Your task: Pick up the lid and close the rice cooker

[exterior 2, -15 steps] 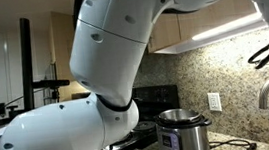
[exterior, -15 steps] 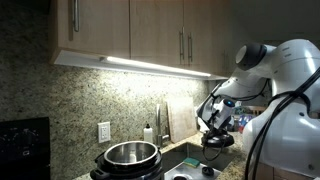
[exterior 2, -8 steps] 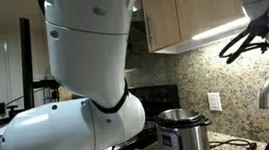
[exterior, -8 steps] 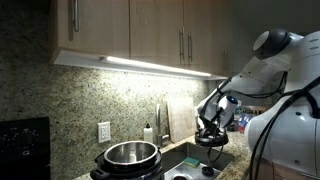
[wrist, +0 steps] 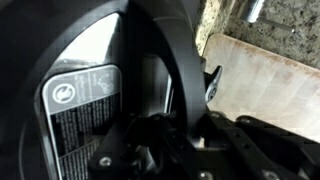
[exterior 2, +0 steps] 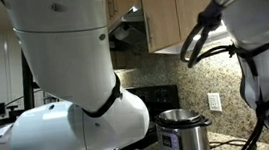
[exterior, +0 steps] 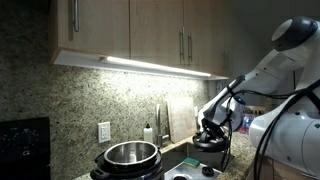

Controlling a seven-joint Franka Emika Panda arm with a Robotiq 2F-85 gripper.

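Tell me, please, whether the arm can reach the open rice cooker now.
Probably yes: the rice cooker stands open with nothing over it, and the end effector hangs off to one side; only the faucet stands near the path.

A long under-cabinet light strip is the main source in an exterior view, washing the speckled granite backsplash brightly from above and laying glare inside the shiny steel pot of the squat black rice cooker, while the black box-shaped appliance at the frame's edge sinks into shadow. In an exterior view the glossy white robot arm stands so near the lens that it is soft, and bright against the dimmer kitchen behind. The wrist view is dark and blurred, the round black lid out of focus with a faint sheen, and only the pale board is well lit.
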